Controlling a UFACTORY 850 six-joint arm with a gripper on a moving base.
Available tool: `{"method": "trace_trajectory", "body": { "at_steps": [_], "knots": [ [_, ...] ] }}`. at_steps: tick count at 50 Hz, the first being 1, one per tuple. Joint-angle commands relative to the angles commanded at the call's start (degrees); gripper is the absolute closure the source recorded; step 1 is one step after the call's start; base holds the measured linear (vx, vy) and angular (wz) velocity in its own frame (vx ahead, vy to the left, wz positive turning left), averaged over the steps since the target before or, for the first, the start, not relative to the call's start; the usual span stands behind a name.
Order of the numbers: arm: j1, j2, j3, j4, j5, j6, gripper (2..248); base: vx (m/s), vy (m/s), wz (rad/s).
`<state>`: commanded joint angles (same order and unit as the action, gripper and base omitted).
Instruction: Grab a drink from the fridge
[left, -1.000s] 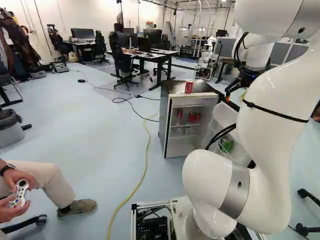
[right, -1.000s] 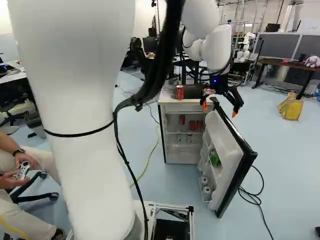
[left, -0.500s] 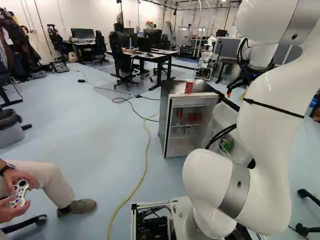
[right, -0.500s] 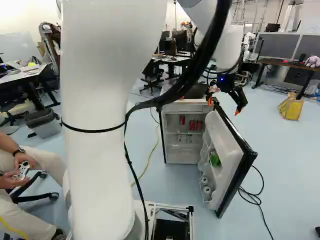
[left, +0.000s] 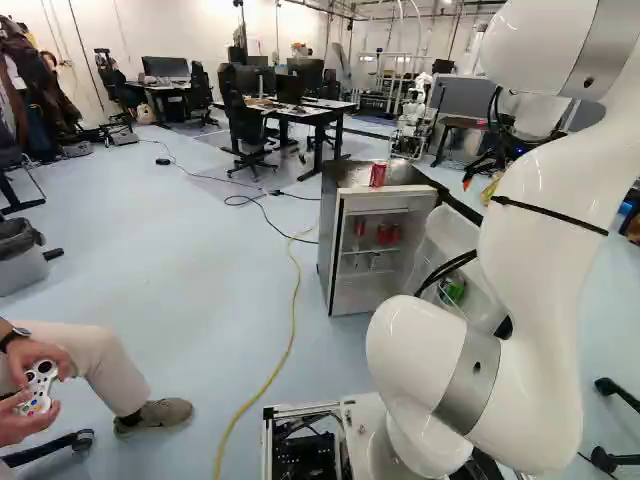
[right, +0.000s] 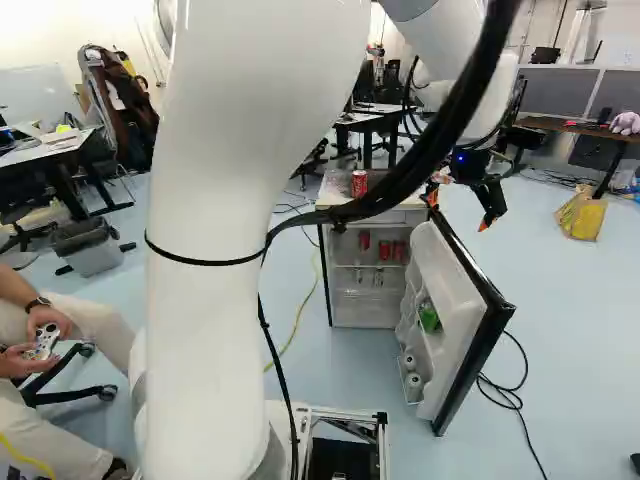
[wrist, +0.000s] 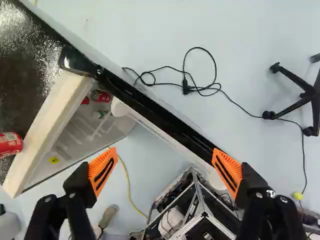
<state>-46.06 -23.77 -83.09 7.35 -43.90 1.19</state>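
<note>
the white lettering on the red can and the yellow label inside the fridge are unreadable.

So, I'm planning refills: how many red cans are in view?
4: one can on top of the fridge; inside, a lone can and a close pair. More may be hidden behind.

The swung-out door is standing below the gripper; its top edge is blocking the way down near one finger. Between door and fridge cabinet, a wedge of free room is opening toward the shelves.
</note>
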Motion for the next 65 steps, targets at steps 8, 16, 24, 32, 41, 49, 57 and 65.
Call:
{"method": "trace_trajectory", "body": {
  "at_steps": [8, 16, 24, 32, 41, 49, 57, 65],
  "knots": [
    [-1.6, -0.3, -0.4, 2.2, 0.0, 0.0, 3, 0.0, 0.0, 0.0],
    [-3.2, -0.3, -0.4, 4.3, 0.0, 0.0, 3, 0.0, 0.0, 0.0],
    [-4.8, -0.3, -0.3, 6.5, 0.0, 0.0, 3, 0.0, 0.0, 0.0],
    [-6.5, -0.2, -0.3, 7.7, 0.0, 0.0, 3, 0.0, 0.0, 0.0],
    [-8.3, -0.3, -0.4, 7.9, 0.0, 0.0, 3, 0.0, 0.0, 0.0],
    [-9.6, -0.6, -0.6, 7.9, 0.0, 0.0, 3, 0.0, 0.0, 0.0],
    [-9.9, -1.5, -0.7, 7.9, 0.0, 0.0, 3, 0.0, 0.0, 0.0],
    [-10.0, -2.6, -0.9, 7.9, 0.0, 0.0, 3, 0.0, 0.0, 0.0]
  ]
}}
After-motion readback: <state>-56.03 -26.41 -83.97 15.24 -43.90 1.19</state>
